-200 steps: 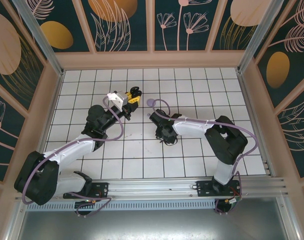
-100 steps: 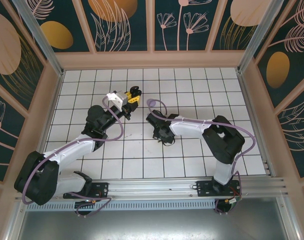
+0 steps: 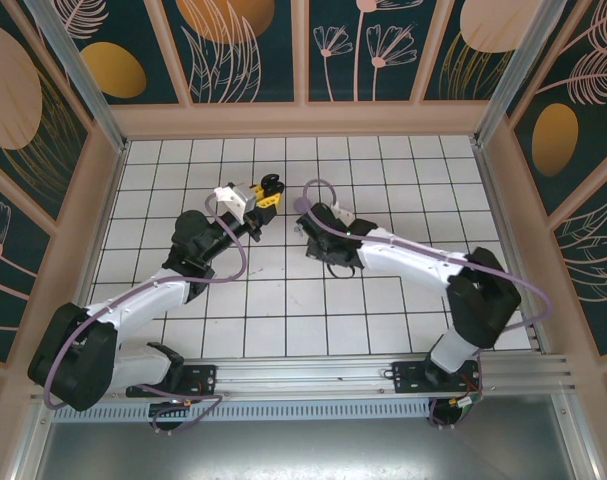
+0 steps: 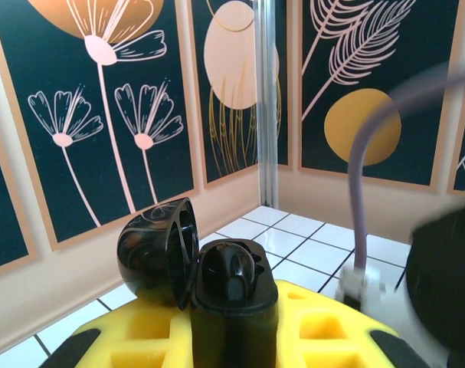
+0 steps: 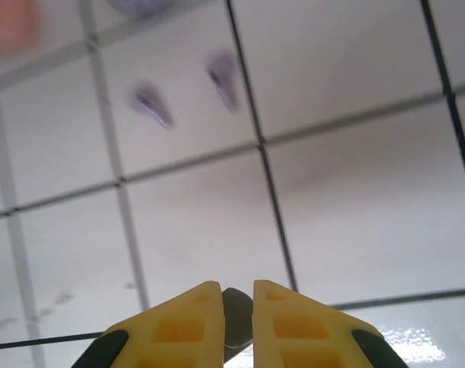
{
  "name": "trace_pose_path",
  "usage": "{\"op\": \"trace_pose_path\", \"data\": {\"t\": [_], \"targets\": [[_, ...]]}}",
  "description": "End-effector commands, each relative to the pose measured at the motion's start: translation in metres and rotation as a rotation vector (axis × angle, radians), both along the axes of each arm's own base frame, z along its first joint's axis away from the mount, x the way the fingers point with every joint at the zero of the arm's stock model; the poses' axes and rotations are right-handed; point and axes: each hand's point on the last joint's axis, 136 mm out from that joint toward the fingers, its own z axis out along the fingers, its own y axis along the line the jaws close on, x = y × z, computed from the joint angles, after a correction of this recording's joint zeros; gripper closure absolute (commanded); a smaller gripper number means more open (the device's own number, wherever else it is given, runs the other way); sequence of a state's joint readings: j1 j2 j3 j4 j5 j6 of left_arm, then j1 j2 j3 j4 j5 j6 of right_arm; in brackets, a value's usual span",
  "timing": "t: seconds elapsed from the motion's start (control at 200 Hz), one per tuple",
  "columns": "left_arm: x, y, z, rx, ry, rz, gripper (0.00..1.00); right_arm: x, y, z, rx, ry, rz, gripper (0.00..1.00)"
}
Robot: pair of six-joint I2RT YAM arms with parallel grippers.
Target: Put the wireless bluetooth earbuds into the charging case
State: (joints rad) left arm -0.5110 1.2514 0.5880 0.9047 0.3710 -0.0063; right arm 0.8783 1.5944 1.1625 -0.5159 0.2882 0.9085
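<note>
Shows glossy black charging case [image 4: 232, 287] upright, clamped between yellow fingers of left gripper [image 4: 236, 333], lid hinged open to the left, dark rounded cavity exposed. Shows two lavender earbuds [image 5: 223, 79], blurred, lying just apart on white tiled table [image 5: 355, 69], both tilted the same way. Shows small dark earbud [image 5: 234, 305] pinched in right gripper [image 5: 236, 295], mostly hidden.

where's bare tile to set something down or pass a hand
Bare tiles: along the far wall, behind the right arm, and the near rows by the rail. Crowded: the middle, where the left gripper with the black case faces the right gripper pinching a dark earbud, lavender earbuds nearby.
</note>
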Motion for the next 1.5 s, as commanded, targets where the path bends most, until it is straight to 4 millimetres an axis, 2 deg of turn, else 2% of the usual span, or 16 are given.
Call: {"op": "trace_pose_path", "data": {"t": [0.0, 0.165, 0.27, 0.41, 0.48, 0.646, 0.871, 1.251, 1.496], "targets": [[-0.012, -0.004, 0.006, 0.021, -0.046, -0.045, 1.0, 0.028, 0.002, 0.085, 0.019, -0.251, 0.055, 0.87], [-0.015, -0.012, 0.0, 0.049, -0.036, -0.098, 1.0, 0.045, 0.002, 0.18, 0.028, -0.491, 0.149, 0.86], [-0.017, -0.017, -0.006, 0.067, -0.028, -0.135, 1.0, 0.048, 0.002, 0.229, 0.025, -0.614, 0.201, 0.86], [-0.022, -0.029, -0.005, 0.08, -0.039, -0.22, 1.0, 0.044, 0.01, 0.272, 0.04, -0.744, 0.3, 0.86], [-0.024, -0.037, -0.004, 0.09, -0.042, -0.277, 1.0, 0.041, 0.015, 0.282, 0.041, -0.796, 0.35, 0.86], [-0.026, -0.05, 0.008, 0.083, -0.056, -0.372, 1.0, 0.032, 0.024, 0.289, 0.05, -0.88, 0.454, 0.86], [-0.031, -0.059, 0.023, 0.076, -0.088, -0.453, 1.0, 0.022, 0.024, 0.288, 0.053, -0.958, 0.51, 0.87], [-0.038, -0.061, 0.027, 0.118, -0.123, -0.51, 1.0, 0.001, 0.011, 0.293, 0.065, -1.045, 0.555, 0.88], [-0.04, -0.06, 0.032, 0.113, -0.134, -0.522, 1.0, -0.007, 0.006, 0.28, 0.076, -1.033, 0.572, 0.88]]}}
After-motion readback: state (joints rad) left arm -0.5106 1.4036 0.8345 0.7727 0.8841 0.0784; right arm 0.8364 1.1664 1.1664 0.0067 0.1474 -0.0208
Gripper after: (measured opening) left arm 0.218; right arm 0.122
